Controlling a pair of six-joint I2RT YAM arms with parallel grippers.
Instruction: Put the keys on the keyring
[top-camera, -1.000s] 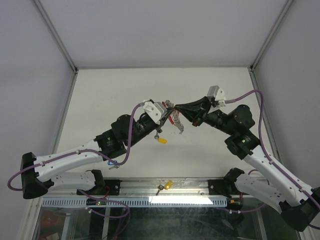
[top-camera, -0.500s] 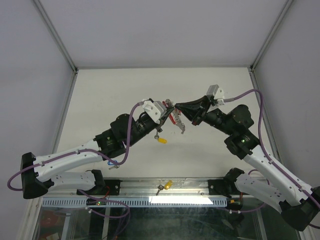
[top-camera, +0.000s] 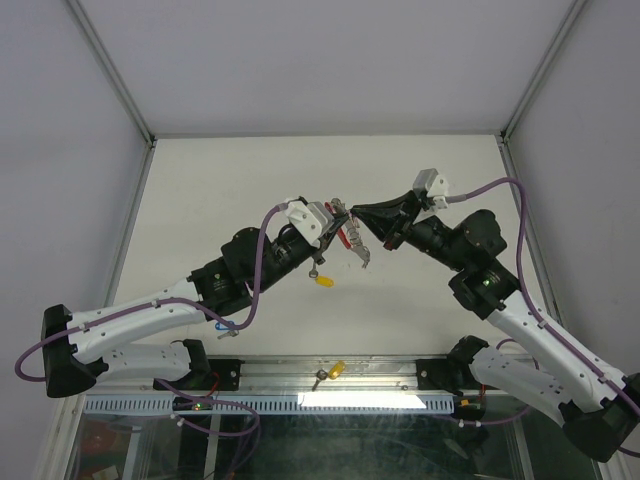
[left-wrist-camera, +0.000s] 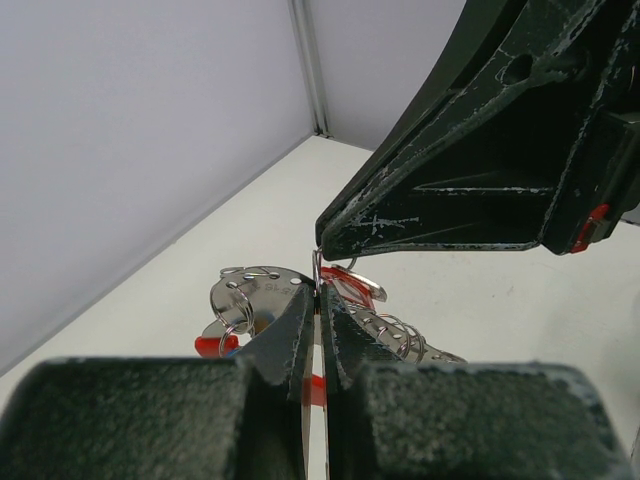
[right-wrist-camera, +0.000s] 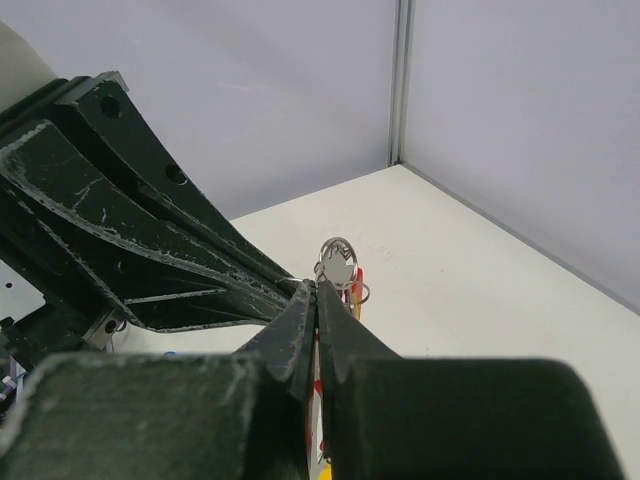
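The keyring is held up between the 2 arms over the middle of the table, with its red band at the top and its row of silver rings trailing down toward the near edge. The left gripper meets it from the left. In the left wrist view its 2 fingers are drawn almost together, with only a thin slit between the tips, and they pinch the keyring where the red band joins the metal. Silver rings fan out on both sides of that grip.

The right gripper comes at the keyring from the right, tip to tip with the left one. In the right wrist view its fingers are closed on a round silver piece of the keyring, and the red band shows just behind.

1 yellow-tagged key hangs in the air just nearer than the keyring and slightly left of it. A second yellow-tagged key rests on the metal rail, well nearer than the keyring. A blue tag shows far left of the keyring, beside the left arm.
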